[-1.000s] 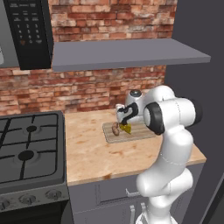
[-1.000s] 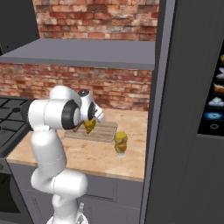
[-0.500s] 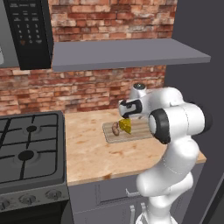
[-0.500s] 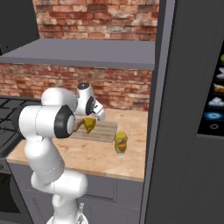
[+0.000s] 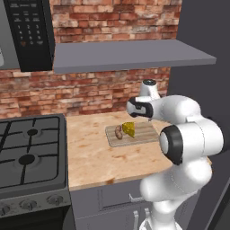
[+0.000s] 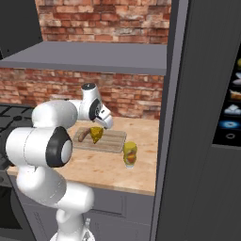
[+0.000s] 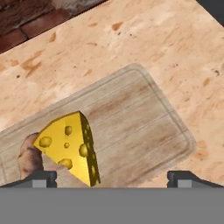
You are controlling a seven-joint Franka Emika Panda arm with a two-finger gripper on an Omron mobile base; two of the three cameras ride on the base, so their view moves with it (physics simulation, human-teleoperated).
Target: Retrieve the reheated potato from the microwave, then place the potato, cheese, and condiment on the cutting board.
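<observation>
The claw [image 7: 112,177] hung spread and empty above the cutting board [image 7: 144,127], its tips wide apart, holding nothing. The cheese [image 7: 72,146] lay on the board's left part, touching the potato [image 7: 29,157] beside it. The condiment [image 6: 130,154] stood on the wooden surface [image 5: 94,152], just off the board's near right corner, so by my judgement it alone remained to be moved. The microwave [image 5: 29,33] hung far left.
</observation>
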